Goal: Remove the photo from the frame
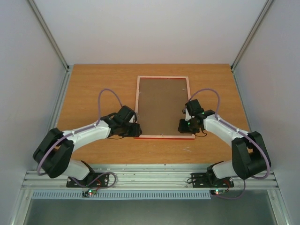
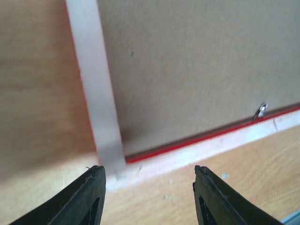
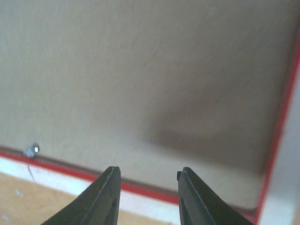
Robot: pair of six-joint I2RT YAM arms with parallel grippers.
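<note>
While the frame (image 1: 164, 136) lies face down, left gripper (image 2: 149, 170) and right gripper (image 3: 148, 170) straddle its near corners, part-open, gripping nothing.

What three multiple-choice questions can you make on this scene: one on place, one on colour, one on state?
1. The left gripper is at the frame's: A near-left corner; B far-right corner; C centre.
2. The frame's outer edge is: A blue; B red; C green.
3. Facing up is: A the glass; B the photo; C the backing board.
Answers: A, the overhead view shows it at that corner; B, a red strip rims it; C, only plain brown board shows.
</note>
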